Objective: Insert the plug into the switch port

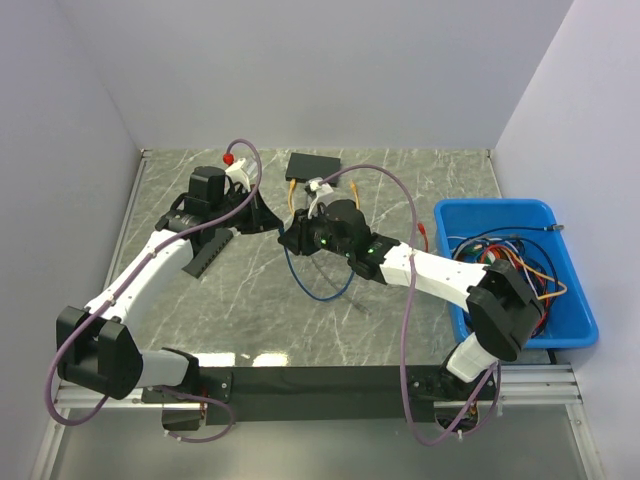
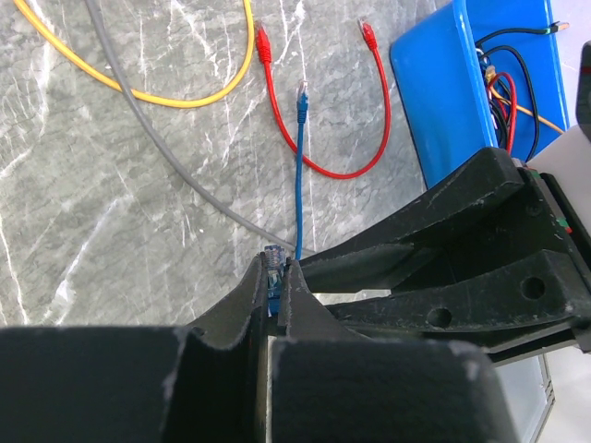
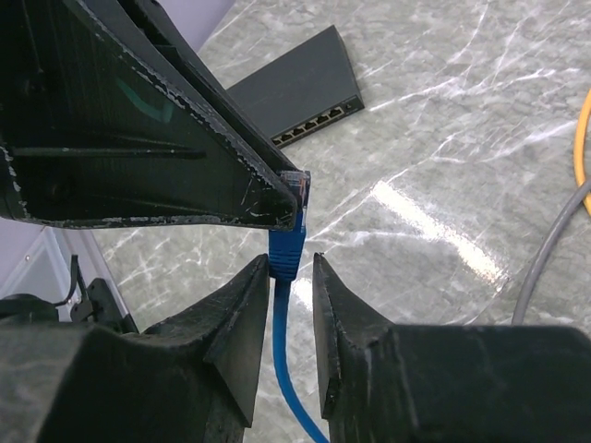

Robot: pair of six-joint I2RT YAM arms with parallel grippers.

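The black switch (image 1: 313, 165) lies flat at the left of the table, and its row of ports (image 3: 319, 122) shows in the right wrist view. My left gripper (image 1: 272, 222) is shut on the blue cable's plug (image 2: 273, 254), whose clear tip sticks out past the fingertips (image 3: 294, 189). My right gripper (image 3: 288, 263) is open, its jaws either side of the blue boot just behind the plug, with a gap on one side. The two grippers meet in mid-air to the right of the switch. The blue cable (image 1: 320, 285) loops down onto the table.
A blue bin (image 1: 515, 270) full of cables stands at the right. A yellow cable (image 2: 166, 92), a red cable (image 2: 369, 120) and a grey cable (image 2: 175, 166) lie on the marble table. The blue cable's other plug (image 2: 301, 92) rests between them.
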